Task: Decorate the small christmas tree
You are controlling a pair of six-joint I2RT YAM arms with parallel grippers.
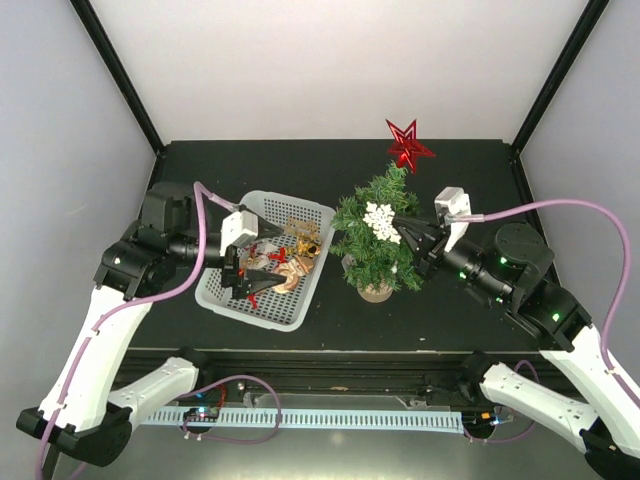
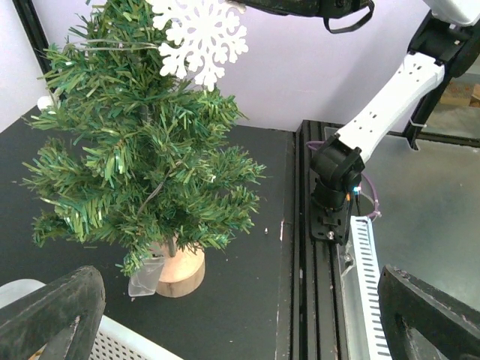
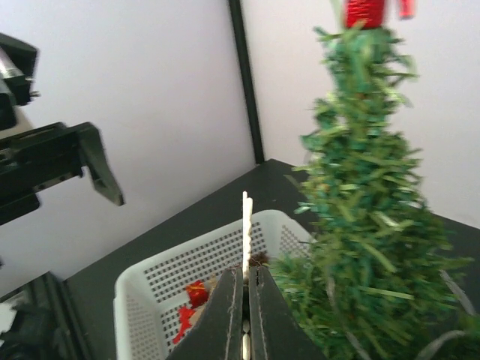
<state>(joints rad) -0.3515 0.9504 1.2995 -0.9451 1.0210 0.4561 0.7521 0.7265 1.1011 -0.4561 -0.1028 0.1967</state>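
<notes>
The small christmas tree [image 1: 377, 240] stands on a round wooden base [image 2: 178, 273] in the middle of the table, with a red star [image 1: 408, 146] on its top. My right gripper [image 1: 403, 230] reaches in from the right and is shut on a white snowflake ornament [image 1: 381, 221] held against the upper branches. In the right wrist view the snowflake [image 3: 246, 225] sticks up edge-on from the shut gripper [image 3: 246, 274]. My left gripper [image 1: 245, 280] hangs open over the white basket [image 1: 228, 303], with nothing between its fingers [image 2: 54, 313].
The basket [image 3: 150, 279] left of the tree holds several ornaments, red and gold [image 1: 283, 262]. The tree [image 2: 142, 154] and the snowflake [image 2: 201, 34] take up much of the left half of the left wrist view. The right arm's base [image 2: 335, 184] sits on the table's front rail. White walls and black posts enclose the back.
</notes>
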